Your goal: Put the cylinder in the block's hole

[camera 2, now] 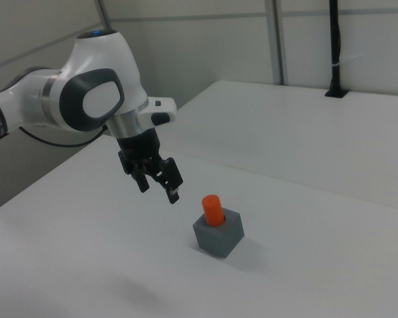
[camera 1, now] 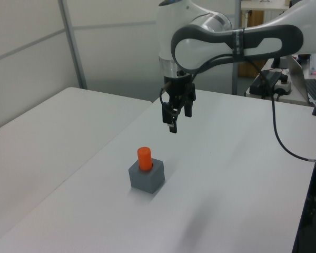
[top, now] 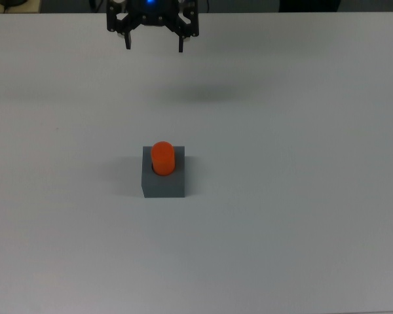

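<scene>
Black and spread apart, the two fingers of the gripper (top: 153,44) hang in the air with nothing between them, up at the top edge of the top view and well away from the work. From the left view the gripper (camera 1: 173,117) points down over bare tabletop, carried by the white arm (camera 1: 221,39) with its dark grey joint bands, and a black cable (camera 1: 284,142) loops down from the arm toward the left view's right edge. Below and apart from the gripper, the block (top: 163,179) sits flat on the white table (top: 301,222), a dark grey cube on its own. The cylinder (top: 162,157) stands upright in the hole in its top face, its bright orange upper part sticking out above the block. In the right view the cylinder (camera 2: 212,209) and the block (camera 2: 218,232) lie to the right view's right of the gripper (camera 2: 158,183), with open table between them and nothing blocking the way. A faint shadow (top: 196,93) falls on the table between the gripper and the block in the top view. Around the table I see pale wall panels (camera 1: 26,47) with a grey metal post (camera 1: 72,45), and a black pole (camera 2: 335,46) standing at the far edge in the right view.
</scene>
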